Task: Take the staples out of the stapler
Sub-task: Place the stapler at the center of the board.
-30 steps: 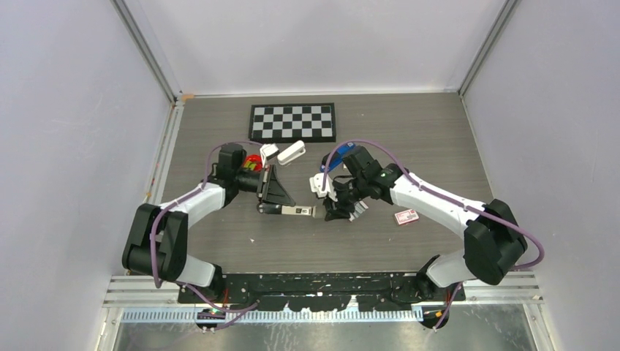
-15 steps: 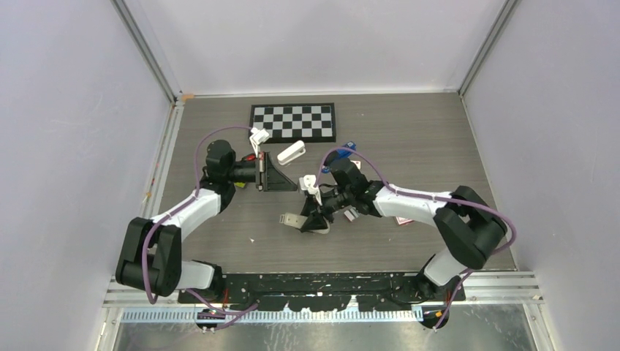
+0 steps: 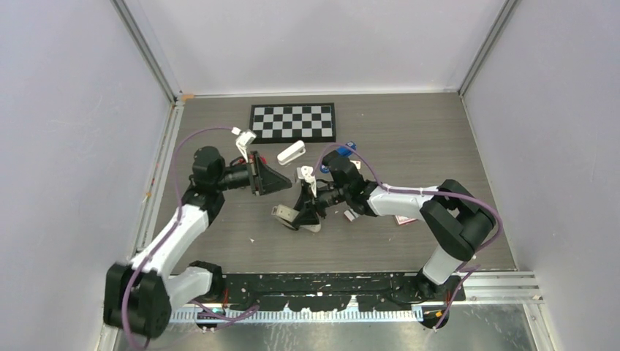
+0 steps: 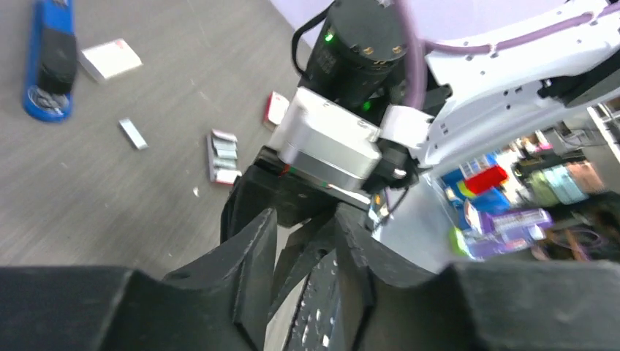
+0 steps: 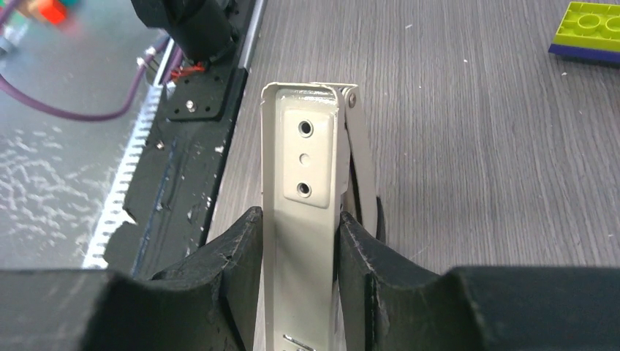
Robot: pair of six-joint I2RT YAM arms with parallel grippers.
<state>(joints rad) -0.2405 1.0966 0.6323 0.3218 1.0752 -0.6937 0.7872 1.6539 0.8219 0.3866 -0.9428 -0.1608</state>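
The blue stapler (image 4: 47, 62) lies flat on the table with its dark side showing. From above, the stapler (image 3: 343, 149) is half hidden behind the right arm's cable. My right gripper (image 5: 300, 219) is shut on a pale metal hinged bar (image 5: 303, 153), which it holds tilted over the table centre (image 3: 286, 215). My left gripper (image 4: 307, 219) hangs left of it (image 3: 281, 183), its jaws a little apart with nothing between them, pointing at the right wrist. Loose staple strips (image 4: 223, 155) lie on the table beyond it.
A white stapler (image 3: 291, 152) lies in front of the checkerboard (image 3: 292, 122). A red-and-white box (image 3: 406, 218) sits by the right forearm, and a white box (image 4: 110, 58) lies near the blue stapler. A green brick (image 5: 588, 25) sits further off.
The left gripper opened a little and rose. The right gripper carried the bar leftward and tipped it up.
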